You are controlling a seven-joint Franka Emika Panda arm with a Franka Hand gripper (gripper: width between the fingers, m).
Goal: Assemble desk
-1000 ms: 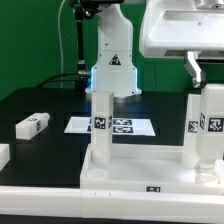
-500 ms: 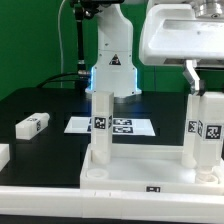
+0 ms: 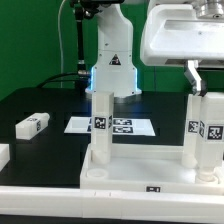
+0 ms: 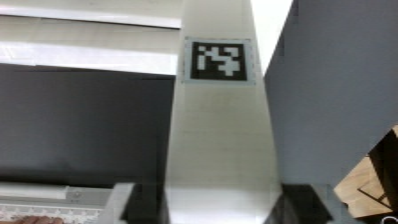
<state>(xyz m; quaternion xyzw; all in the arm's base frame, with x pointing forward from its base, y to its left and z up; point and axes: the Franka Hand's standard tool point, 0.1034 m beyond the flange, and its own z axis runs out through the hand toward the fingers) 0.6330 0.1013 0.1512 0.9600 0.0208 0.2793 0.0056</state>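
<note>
The white desk top (image 3: pixel 130 176) lies flat at the front of the exterior view. One white leg (image 3: pixel 100 125) stands upright on its left part, with a tag on its face. A second tagged leg (image 3: pixel 205 135) stands upright at the top's right end, and my gripper (image 3: pixel 204 84) is shut on its upper end from above. In the wrist view this leg (image 4: pixel 221 120) runs straight out from between the dark fingers (image 4: pixel 150 206) of my gripper (image 4: pixel 222 206). Its lower end is hidden there.
A loose white leg (image 3: pixel 32 125) lies on the black table at the exterior view's left, and another white part (image 3: pixel 3 155) shows at the left edge. The marker board (image 3: pixel 125 127) lies behind the standing leg. The arm's base (image 3: pixel 112 60) stands at the back.
A second ago the gripped leg stood slightly higher. It shifted a little down, and has shifted slightly right in the last half second.
</note>
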